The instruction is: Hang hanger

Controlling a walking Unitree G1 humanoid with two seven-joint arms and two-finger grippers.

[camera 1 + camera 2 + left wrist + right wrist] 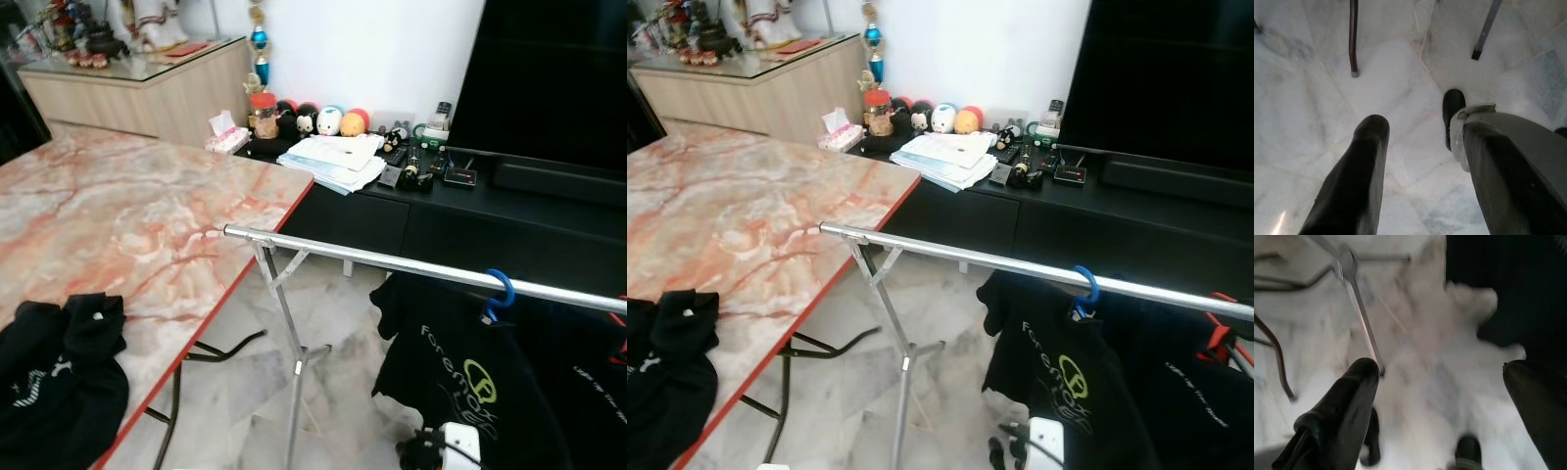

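At the far left a crumpled black garment (59,377) lies on the near corner of the marble-patterned surface (127,215), whose red edge runs beside a silver clothes rail (392,262). The rail stands on a thin metal stand (289,362) over the pale marble floor (245,392). Further right, a blue hanger (498,292) hooks over the rail and carries a black T-shirt (460,372) with pale lettering; beyond it a red hanger (1218,333) holds another dark shirt (1200,392). Behind the rail, a low black cabinet (470,215) carries papers and small toys.

The left gripper (1415,132) points down at the floor, fingers parted and holding nothing. The right gripper (1444,377), seen through a blurred view, appears spread wide and empty, with the stand's leg and the black shirt beyond it.
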